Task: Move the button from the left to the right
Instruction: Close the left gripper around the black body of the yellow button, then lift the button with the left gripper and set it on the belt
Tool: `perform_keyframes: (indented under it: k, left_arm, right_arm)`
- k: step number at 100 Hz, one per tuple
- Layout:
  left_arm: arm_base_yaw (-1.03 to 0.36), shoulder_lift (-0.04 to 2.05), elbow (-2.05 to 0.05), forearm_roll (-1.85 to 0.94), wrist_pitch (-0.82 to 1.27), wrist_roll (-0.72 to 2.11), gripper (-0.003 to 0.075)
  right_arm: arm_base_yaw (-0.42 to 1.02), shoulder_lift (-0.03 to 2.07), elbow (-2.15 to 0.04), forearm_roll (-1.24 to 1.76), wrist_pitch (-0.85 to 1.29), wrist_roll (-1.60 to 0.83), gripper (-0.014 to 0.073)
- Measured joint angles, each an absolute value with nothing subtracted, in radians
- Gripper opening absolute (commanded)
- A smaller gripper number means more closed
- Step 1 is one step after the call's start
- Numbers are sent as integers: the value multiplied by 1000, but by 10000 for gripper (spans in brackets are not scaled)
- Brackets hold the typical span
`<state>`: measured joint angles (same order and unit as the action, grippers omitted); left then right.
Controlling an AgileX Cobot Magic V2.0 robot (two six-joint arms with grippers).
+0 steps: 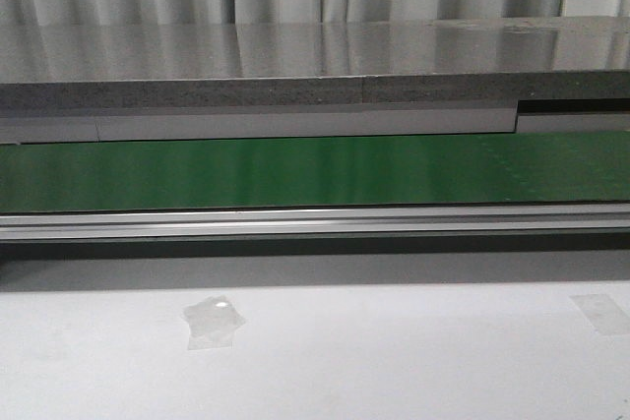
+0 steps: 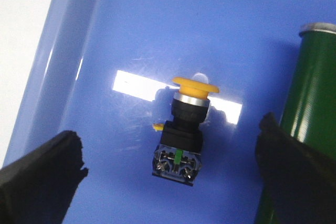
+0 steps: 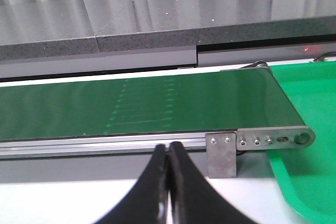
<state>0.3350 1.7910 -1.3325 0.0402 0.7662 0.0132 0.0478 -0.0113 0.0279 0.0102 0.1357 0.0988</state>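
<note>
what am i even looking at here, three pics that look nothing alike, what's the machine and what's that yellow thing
It is a two-armed robot, photographed by three cameras at one moment.

The front view looks forward over a pale table at a long green conveyor belt. Neither arm shows there.

The left wrist view comes from a camera on the left arm, looking down. The left gripper is open, its black fingers on either side of the button, which has a yellow cap and black body and lies on its side in a blue tray. Nothing is held yet.

The right wrist view shows the right gripper, shut and empty, facing the belt's end with a green tray beside it.
</note>
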Motion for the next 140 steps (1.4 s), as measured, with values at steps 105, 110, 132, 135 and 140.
perform_keyframes:
  k: [105,110,132,135,140]
  left_arm:
    - [344,1964,-1349,-10,688,13,638]
    - [344,1975,-1349,-12,686,13,638]
    - [345,2023,-1351,-22,682,8,638]
    - [346,2024,-1351,-23,683,8,635]
    - [346,2024,-1351,-28,678,8,604]
  right_arm:
    - [48,-11,28,10,136,99,-68]
    - [48,-11,28,10,136,99,-68]
    - [48,-11,28,10,136,99,-68]
    - [48,-11,28,10,136,99,-68]
    - [48,-11,28,10,136,99,-68]
